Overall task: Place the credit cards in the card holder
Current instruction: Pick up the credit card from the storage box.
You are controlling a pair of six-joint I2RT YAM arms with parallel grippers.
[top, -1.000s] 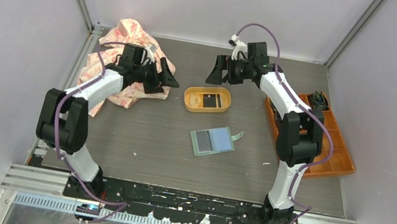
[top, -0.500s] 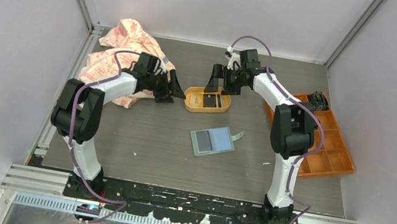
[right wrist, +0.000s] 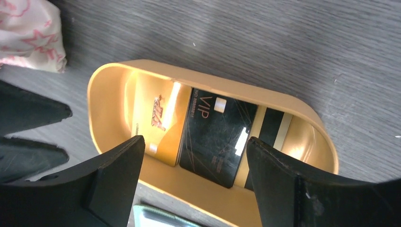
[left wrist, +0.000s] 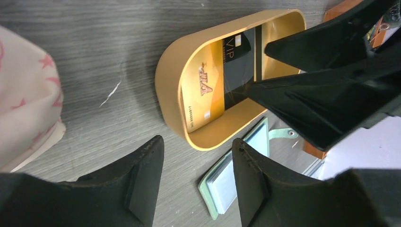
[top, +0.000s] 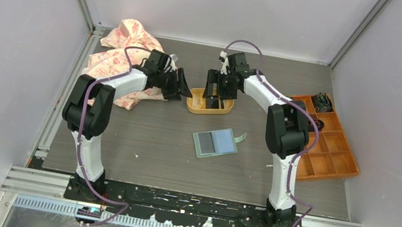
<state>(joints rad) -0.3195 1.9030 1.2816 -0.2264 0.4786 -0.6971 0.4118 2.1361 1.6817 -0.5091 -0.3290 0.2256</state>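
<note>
The credit cards lie in a yellow-orange oval tray (top: 195, 106): a gold card (right wrist: 156, 118), a black VIP card (right wrist: 215, 132) overlapping it, and a striped card (right wrist: 272, 125) under the black one. The gold card (left wrist: 208, 94) and black card (left wrist: 241, 66) also show in the left wrist view. The sage-green card holder (top: 215, 143) lies open on the table nearer the arms, its strap to the right; it also shows in the left wrist view (left wrist: 236, 175). My right gripper (top: 216, 93) (right wrist: 195, 139) is open and empty just above the tray. My left gripper (top: 184, 93) (left wrist: 198, 141) is half open and empty at the tray's left end.
A pink patterned cloth (top: 114, 61) lies at the back left, behind my left arm. An orange compartment box (top: 329, 149) with small items stands at the right edge. The two grippers are close together at the tray (left wrist: 170, 61).
My left gripper has moved right from the cloth to the tray's left end. My right gripper has moved down to hover over the tray. The right stays open; the left is closing, about half open.
</note>
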